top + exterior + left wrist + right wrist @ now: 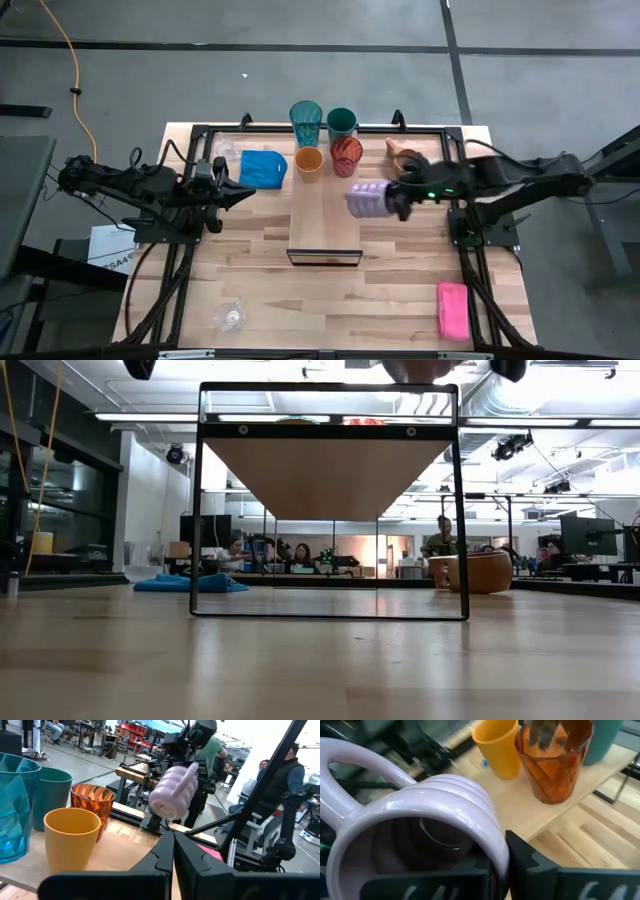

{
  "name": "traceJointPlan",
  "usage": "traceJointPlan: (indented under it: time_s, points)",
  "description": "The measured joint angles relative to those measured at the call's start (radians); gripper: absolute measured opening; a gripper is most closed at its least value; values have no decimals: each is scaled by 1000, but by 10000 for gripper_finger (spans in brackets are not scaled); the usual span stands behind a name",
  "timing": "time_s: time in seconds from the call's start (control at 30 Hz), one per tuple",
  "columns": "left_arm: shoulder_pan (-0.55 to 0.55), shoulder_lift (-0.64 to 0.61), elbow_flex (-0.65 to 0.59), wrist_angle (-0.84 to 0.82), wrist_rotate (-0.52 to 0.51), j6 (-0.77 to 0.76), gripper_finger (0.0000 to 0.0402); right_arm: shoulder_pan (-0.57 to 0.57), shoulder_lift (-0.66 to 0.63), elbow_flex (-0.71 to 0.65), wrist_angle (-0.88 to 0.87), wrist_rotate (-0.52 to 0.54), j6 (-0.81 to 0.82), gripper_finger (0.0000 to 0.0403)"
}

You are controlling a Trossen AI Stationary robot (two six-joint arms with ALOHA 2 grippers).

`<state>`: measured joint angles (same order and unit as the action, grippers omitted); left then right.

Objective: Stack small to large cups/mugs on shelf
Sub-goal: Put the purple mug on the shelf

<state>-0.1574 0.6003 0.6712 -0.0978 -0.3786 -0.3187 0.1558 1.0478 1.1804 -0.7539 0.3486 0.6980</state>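
A ribbed lavender mug (367, 200) hangs on its side above the right edge of the light-wood shelf (325, 225), with my right gripper (393, 197) shut on it. At the shelf's far end stand a teal tumbler (306, 122), a dark green cup (341, 121), an orange cup (309, 162) and a red cup (347, 156). A tan mug (403, 153) lies on the table to the right of them. One clear glass (232, 316) sits near the front left. My left gripper (248, 192) waits shut and level, left of the shelf. My right gripper pinches the lavender mug's wall at the rim (496, 851), one finger inside the mug and one finger (522, 856) outside. The fingers come from the table's right, slanting down. The mug hangs clear of the shelf, tipped on its side, its handle (340, 775) on the part of the rim away from the fingers.
A blue cloth (262, 167) lies left of the shelf's far end, with another clear glass (225, 155) beside it. A pink sponge (452, 308) lies at the front right. The shelf's near half is bare wood. People sit in the room beyond the table.
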Motion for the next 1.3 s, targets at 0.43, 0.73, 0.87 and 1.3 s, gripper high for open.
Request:
traceJointPlan:
  time_s: [0.43, 0.73, 0.87, 1.3]
  points:
    - [0, 0, 0, -2, 0, 0, 0, -149, 465, 489, -483, -93, -31, 6]
    - [0, 0, 0, -2, -1, -1, 0, -205, 620, 596, -568, -152, -45, 6]
    - [0, 0, 0, -2, -1, -1, 1, -221, 645, 611, -564, -154, -44, 6]
    - [0, 0, 0, -2, -1, -1, 1, -242, 661, 614, -542, -176, -22, 85]
